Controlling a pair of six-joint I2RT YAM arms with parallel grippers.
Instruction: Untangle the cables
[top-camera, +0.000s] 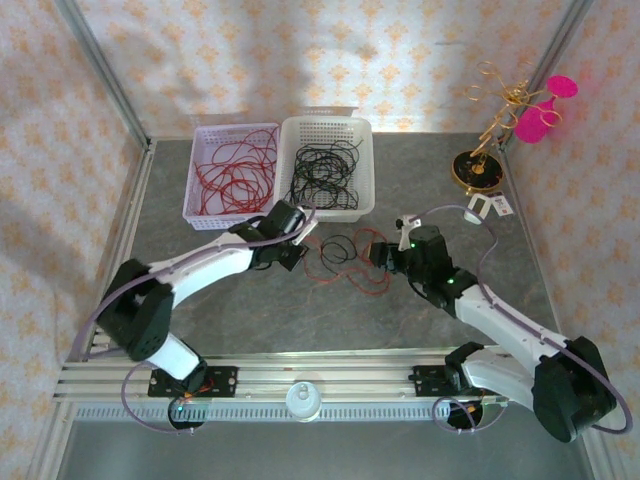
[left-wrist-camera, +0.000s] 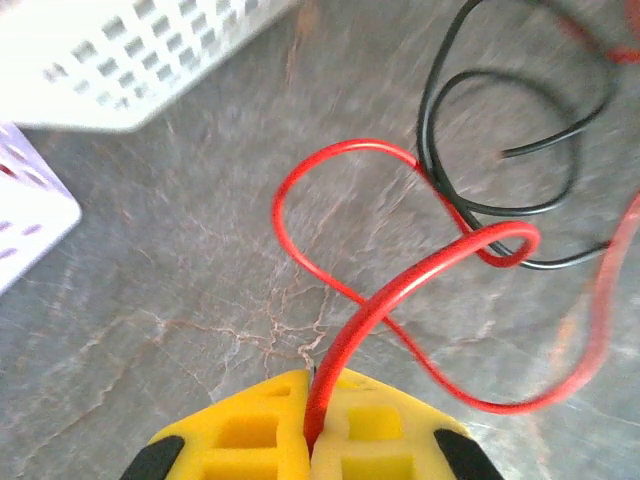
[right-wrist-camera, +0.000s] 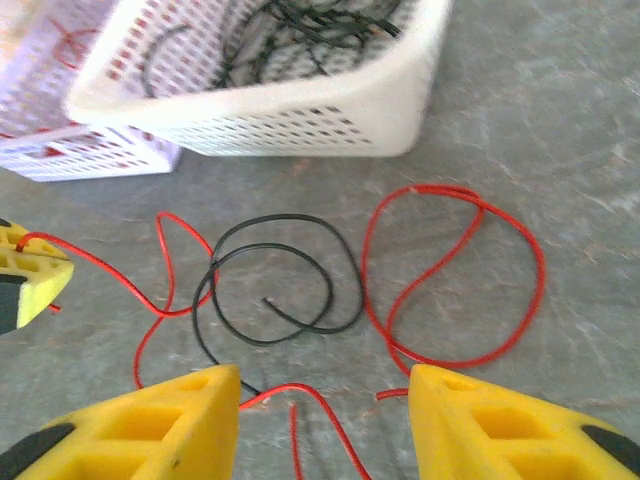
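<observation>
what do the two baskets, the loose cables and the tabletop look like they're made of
The white basket and lavender basket: moulded plastic, going by the regular perforated walls and smooth rims. The red cable and black cable: glossy plastic or rubber insulation, presumably over wire; they hold springy loops. The tabletop: matte grey with pale marble-like veins, possibly stone, possibly a printed laminate.

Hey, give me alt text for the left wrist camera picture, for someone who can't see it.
The yellow-padded left gripper is shut on a red cable, which loops away over a grey marbled table and crosses a coiled black cable. Corners of a white basket and a lavender basket sit at the upper left.
</observation>
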